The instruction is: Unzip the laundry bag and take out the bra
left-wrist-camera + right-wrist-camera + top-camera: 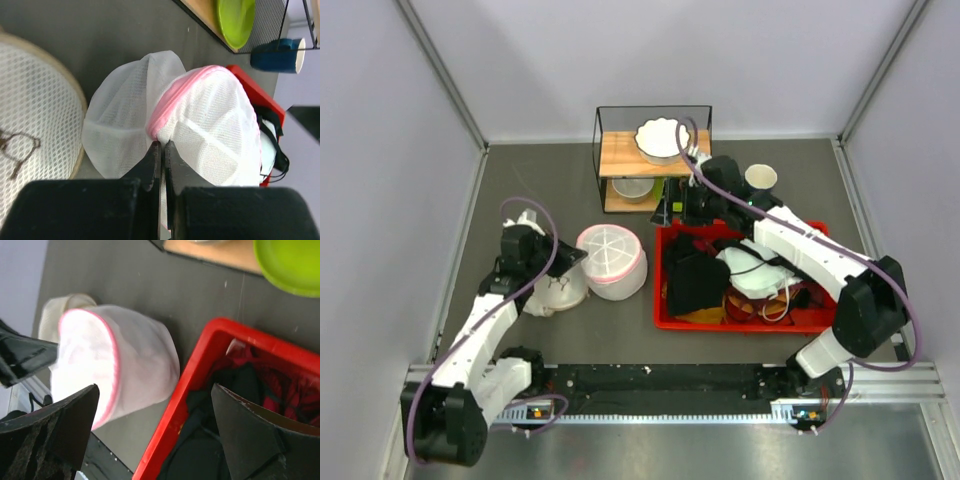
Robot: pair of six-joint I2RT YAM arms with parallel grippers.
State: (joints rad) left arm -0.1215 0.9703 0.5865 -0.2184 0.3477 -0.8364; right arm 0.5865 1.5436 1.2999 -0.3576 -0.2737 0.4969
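The laundry bag (611, 261) is a white mesh pouch with a pink zipper band, standing on the grey table left of the red bin. My left gripper (571, 259) is at its left side. In the left wrist view the left gripper (161, 144) is shut on the bag (210, 125) right at the pink band (170, 102). My right gripper (682, 208) is open and empty above the bin's far left corner. In the right wrist view the right gripper (155, 387) hangs high over the bag (130, 365) and the bin rim. The bra is hidden.
A cream padded round piece (556, 291) lies under my left wrist. The red bin (660, 300) holds dark clothes and a white garment with black cords (755, 272). A wire shelf (620, 155) at the back carries a white bowl (660, 140) and a green plate (235, 20). A blue mug (760, 177) stands beside it.
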